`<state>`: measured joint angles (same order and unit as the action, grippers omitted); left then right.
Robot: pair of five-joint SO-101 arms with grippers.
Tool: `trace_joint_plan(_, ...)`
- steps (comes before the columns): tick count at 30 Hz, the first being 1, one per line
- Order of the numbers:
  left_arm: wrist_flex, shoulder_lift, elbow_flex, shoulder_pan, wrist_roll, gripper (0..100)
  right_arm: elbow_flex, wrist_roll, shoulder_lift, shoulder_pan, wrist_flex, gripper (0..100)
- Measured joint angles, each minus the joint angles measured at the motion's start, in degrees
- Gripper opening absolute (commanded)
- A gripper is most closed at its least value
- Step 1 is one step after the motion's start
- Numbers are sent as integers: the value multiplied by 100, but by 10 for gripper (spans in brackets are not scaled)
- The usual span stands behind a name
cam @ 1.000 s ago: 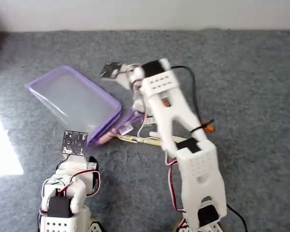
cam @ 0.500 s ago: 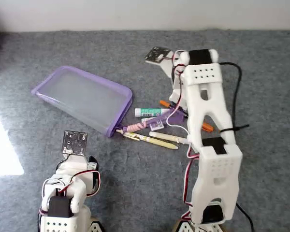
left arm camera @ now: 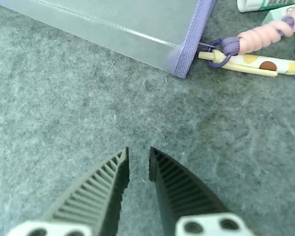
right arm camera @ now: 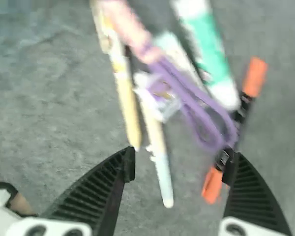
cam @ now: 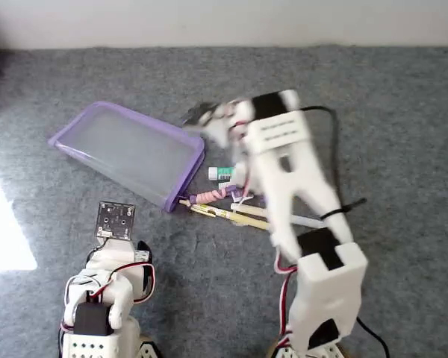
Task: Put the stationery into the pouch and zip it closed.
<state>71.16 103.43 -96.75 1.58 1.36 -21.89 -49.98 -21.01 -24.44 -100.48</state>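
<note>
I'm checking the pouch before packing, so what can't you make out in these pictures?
Pouch opening: high view too small to tell if unzipped; left wrist view's edge cuts it off.
Stationery pile: high view, the right arm covers part.
Pens: right wrist view, blurred.

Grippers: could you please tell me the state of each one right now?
Left gripper: jaws barely open, holding nothing.
Right gripper: jaws wide open above the stationery, holding nothing.

A grey, felt-like table covering (cam: pixel 403 149) fills the scene. A plain white wall (cam: pixel 209 22) runs along the far edge. A bright patch of light (cam: pixel 4 231) falls at one side.
</note>
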Motion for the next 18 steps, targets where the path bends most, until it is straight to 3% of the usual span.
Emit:
trace_joint_plan(6, 0, 0, 0, 0, 0, 70, 79, -510, -246, -659, 158, 297)
trace_joint_plan(18, 0, 0, 0, 0, 0, 70, -1310, -615, -1837, -844, 404, 296)
